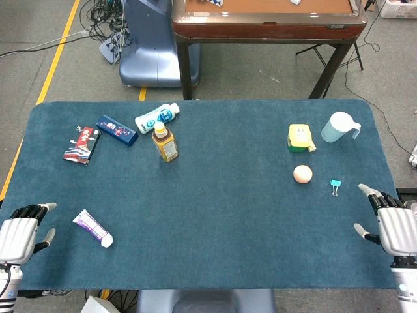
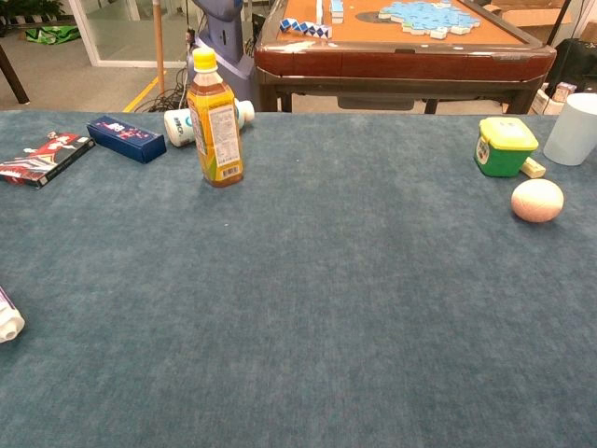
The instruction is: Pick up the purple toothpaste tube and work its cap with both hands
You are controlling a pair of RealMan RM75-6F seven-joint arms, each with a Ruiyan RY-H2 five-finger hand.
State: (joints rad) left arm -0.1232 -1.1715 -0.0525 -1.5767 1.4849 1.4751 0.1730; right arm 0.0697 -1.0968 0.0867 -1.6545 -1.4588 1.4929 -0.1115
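Observation:
The purple toothpaste tube (image 1: 92,228) lies flat on the blue table near the front left, its white cap pointing right and toward the front edge. In the chest view only its white cap end (image 2: 7,322) shows at the left border. My left hand (image 1: 19,235) hovers over the table's left front corner, a short way left of the tube, fingers apart and holding nothing. My right hand (image 1: 393,225) hovers over the right front edge, fingers spread and empty. Neither hand shows in the chest view.
At the back left are a tea bottle (image 1: 164,141), a lying white bottle (image 1: 156,118), a blue box (image 1: 116,130) and a red packet (image 1: 82,144). To the right are a yellow-green container (image 1: 300,137), a cup (image 1: 339,127), an egg-like ball (image 1: 302,173) and a binder clip (image 1: 335,186).

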